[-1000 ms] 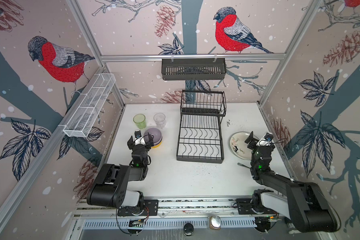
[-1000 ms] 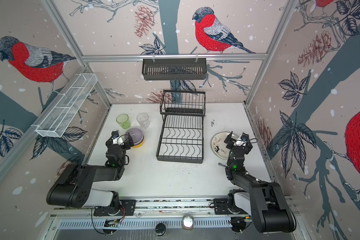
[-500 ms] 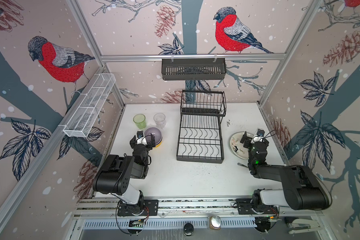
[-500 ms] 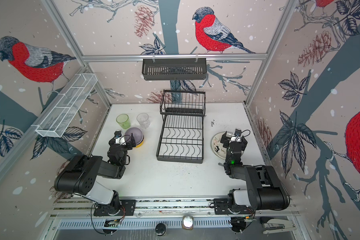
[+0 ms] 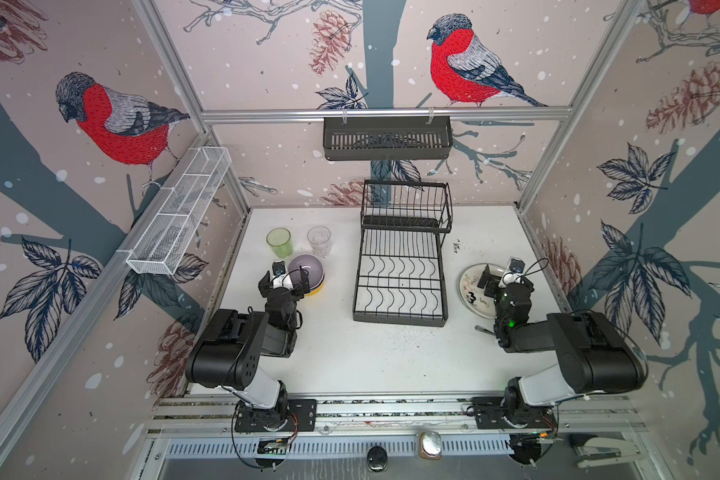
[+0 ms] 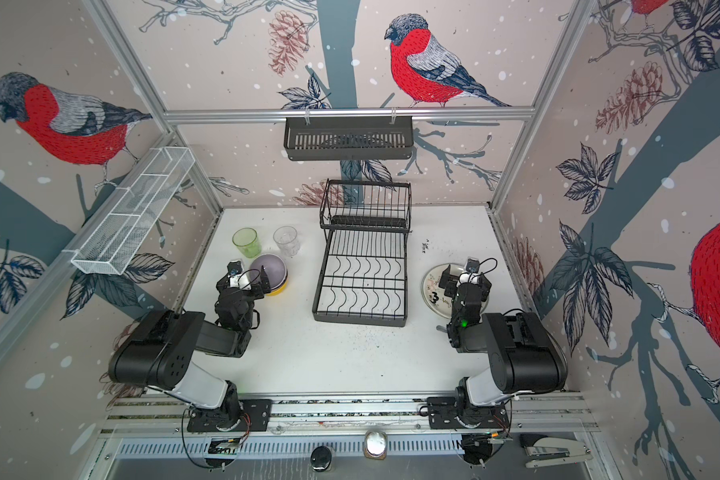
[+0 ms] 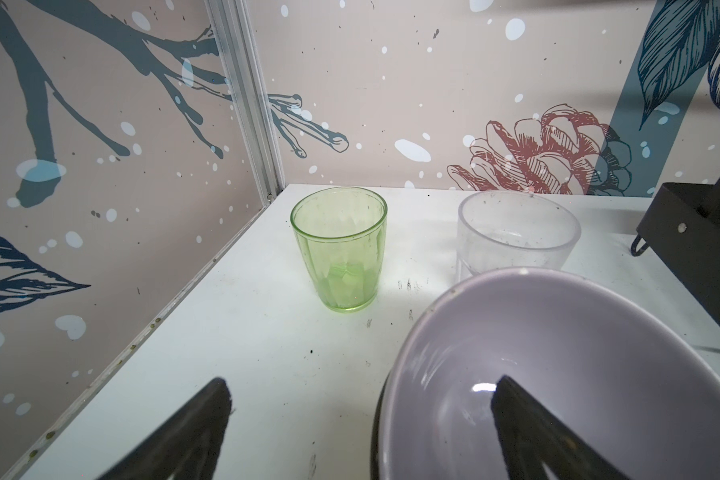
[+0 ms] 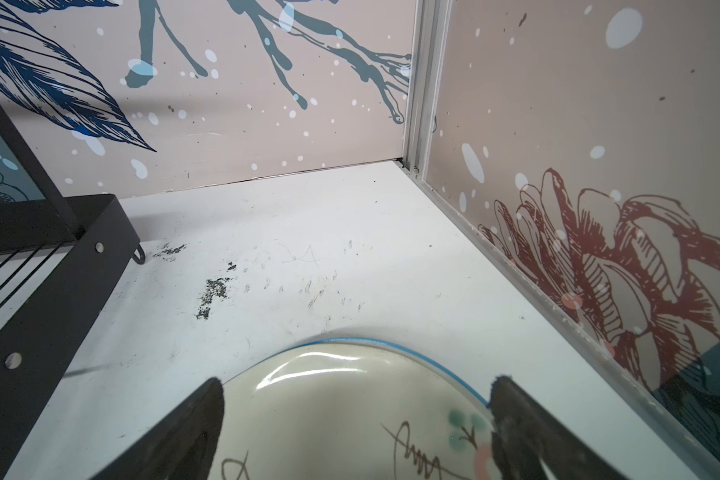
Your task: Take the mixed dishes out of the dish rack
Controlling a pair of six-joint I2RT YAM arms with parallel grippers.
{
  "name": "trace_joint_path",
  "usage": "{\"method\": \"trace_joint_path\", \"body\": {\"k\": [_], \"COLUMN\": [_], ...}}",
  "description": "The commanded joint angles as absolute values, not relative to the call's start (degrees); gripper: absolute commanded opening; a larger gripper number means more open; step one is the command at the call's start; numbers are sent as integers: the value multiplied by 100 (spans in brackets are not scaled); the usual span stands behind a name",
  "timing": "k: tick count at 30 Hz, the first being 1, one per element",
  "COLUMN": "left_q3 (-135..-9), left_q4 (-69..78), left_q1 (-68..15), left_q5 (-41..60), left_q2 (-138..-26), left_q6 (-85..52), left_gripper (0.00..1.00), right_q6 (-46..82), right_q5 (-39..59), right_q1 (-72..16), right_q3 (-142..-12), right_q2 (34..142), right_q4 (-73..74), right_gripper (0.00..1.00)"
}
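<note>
On the bench (image 5: 350,357), to either side of the dish rack (image 5: 400,321), the load is already set down. Both tiers of the rack show only bare wire in both top views. Left of the rack stand the green glass (image 5: 279,243) and the clear glass (image 5: 319,241), upright and just apart. Right in front of them the lilac bowl (image 5: 306,268) sits on a stack, with the yellow bowl (image 5: 317,291) showing beneath. Right of the rack the patterned plate (image 5: 470,291) lies flat; whether other plates sit under it we cannot tell.

We judge the unloading all but finished, so the step in hand is a clean withdrawal. The left fingers (image 7: 192,428) stand wide apart and hold nothing. In the left wrist view one hangs over the lilac bowl's hollow and its mate over bare bench, so they straddle the rim. We should lift straight up before pulling back, or the inner finger could hook the rim and drag the stack back towards us.

The right fingers (image 8: 184,428) are likewise spread and empty, low over the plate; whether they touch the glaze we cannot tell. Here too we rise first, then retreat, keeping the forearm off what looks like a metal spoon handle (image 5: 483,329) beside that arm. Neither pair needs to close.
</note>
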State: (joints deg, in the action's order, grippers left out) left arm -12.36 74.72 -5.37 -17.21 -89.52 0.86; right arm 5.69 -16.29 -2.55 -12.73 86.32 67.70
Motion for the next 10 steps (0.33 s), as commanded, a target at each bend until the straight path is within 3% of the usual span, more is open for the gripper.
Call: {"method": "trace_joint_path", "body": {"k": [1, 10], "left_q3": [-1265, -1265], "left_q4": [7695, 7684], "left_q1": [-527, -527], "left_q5": [-1794, -1785], "left_q2": [-8956, -8956], "left_q6": [53, 53], "left_gripper": [98, 98], "right_q6": [563, 440], "right_q5": [-1582, -2147], "right_q1": [-255, -534], "right_q3": [-1292, -1081], "right_q2": [8611, 8587], "right_q4": [6983, 7394], "right_gripper": [100, 100]}}
